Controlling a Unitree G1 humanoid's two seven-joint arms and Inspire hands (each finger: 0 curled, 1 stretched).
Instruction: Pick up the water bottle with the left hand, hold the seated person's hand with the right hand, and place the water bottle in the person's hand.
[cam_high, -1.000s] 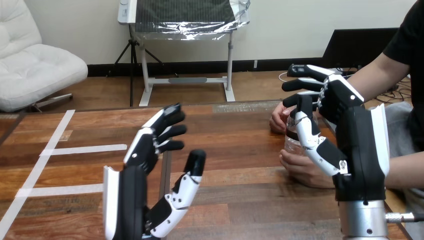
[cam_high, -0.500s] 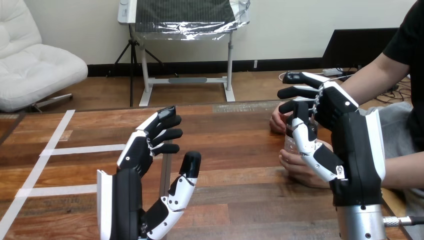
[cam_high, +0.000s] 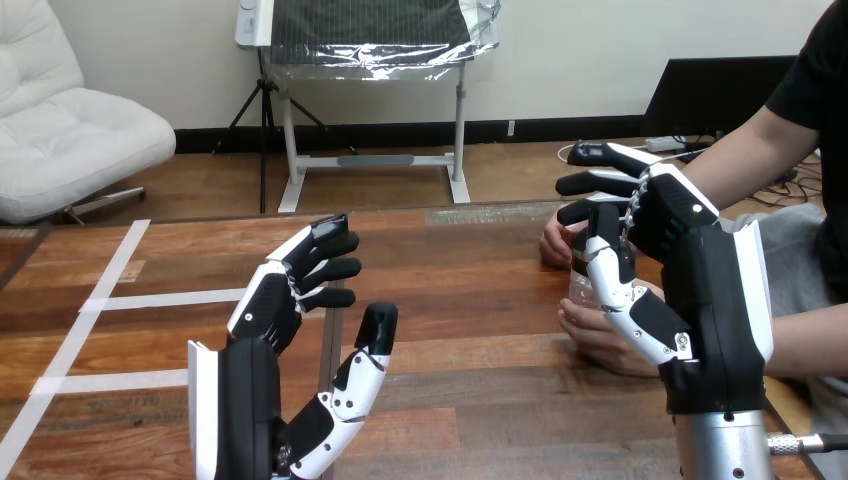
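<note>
A clear water bottle (cam_high: 579, 287) stands on the table (cam_high: 470, 270) at the right, mostly hidden behind my right thumb. The person's hands are on it: one hand (cam_high: 553, 238) at its far side, the other hand (cam_high: 600, 337) at its near side low down. My right hand (cam_high: 715, 285) is raised just right of the bottle, open, fingers straight and pointing left above the person's hands. I cannot tell whether it touches them. My left hand (cam_high: 250, 385) is raised at the lower left, open and holding nothing, far from the bottle.
White tape strips (cam_high: 165, 298) lie across the left part of the table. The person's forearm (cam_high: 745, 150) reaches in from the upper right, a second forearm (cam_high: 810, 340) from the right edge.
My left hand has drifted slightly left and down. My right hand has shifted a little left. The bottle and the person's hands stay put.
</note>
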